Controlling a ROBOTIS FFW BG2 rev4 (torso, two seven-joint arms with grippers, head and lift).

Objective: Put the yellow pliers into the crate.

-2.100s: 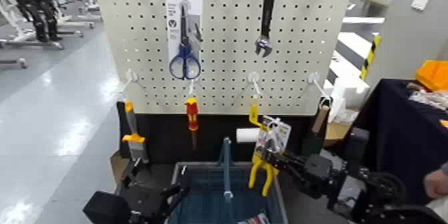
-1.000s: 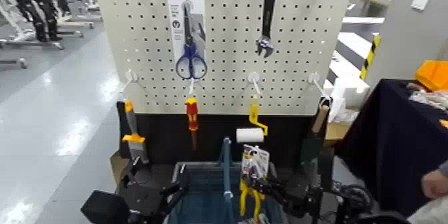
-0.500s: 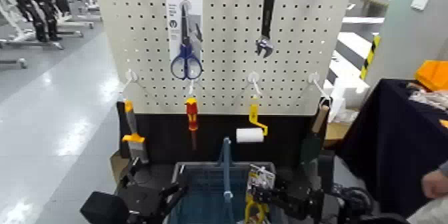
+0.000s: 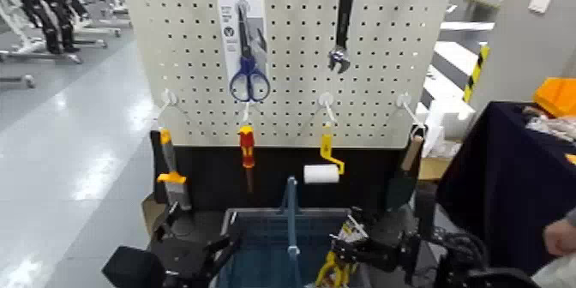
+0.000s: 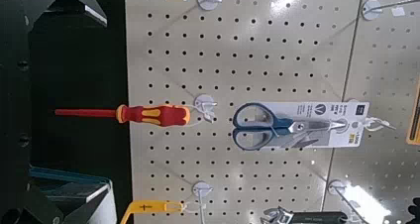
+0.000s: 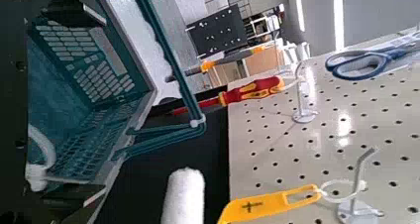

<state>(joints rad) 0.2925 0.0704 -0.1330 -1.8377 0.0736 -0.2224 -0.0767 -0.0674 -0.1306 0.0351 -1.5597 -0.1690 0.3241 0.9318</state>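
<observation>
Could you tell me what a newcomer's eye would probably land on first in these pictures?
Probably the red-and-yellow screwdriver, hanging in the middle below the pegboard, and the blue-handled scissors on a white card above it. Next might come the yellow pliers, low over the right side of the blue-grey crate, beside the right gripper.

You look from the head camera forward and down at the pegboard point(image 4: 291, 51), with the basket point(image 4: 257, 253) before its bottom edge. Your left wrist camera faces the board closer, sharing the screwdriver point(image 4: 247, 147) and scissors point(image 4: 249, 77) with the head view. Your right one looks sideways along the board, near the basket's side.
</observation>
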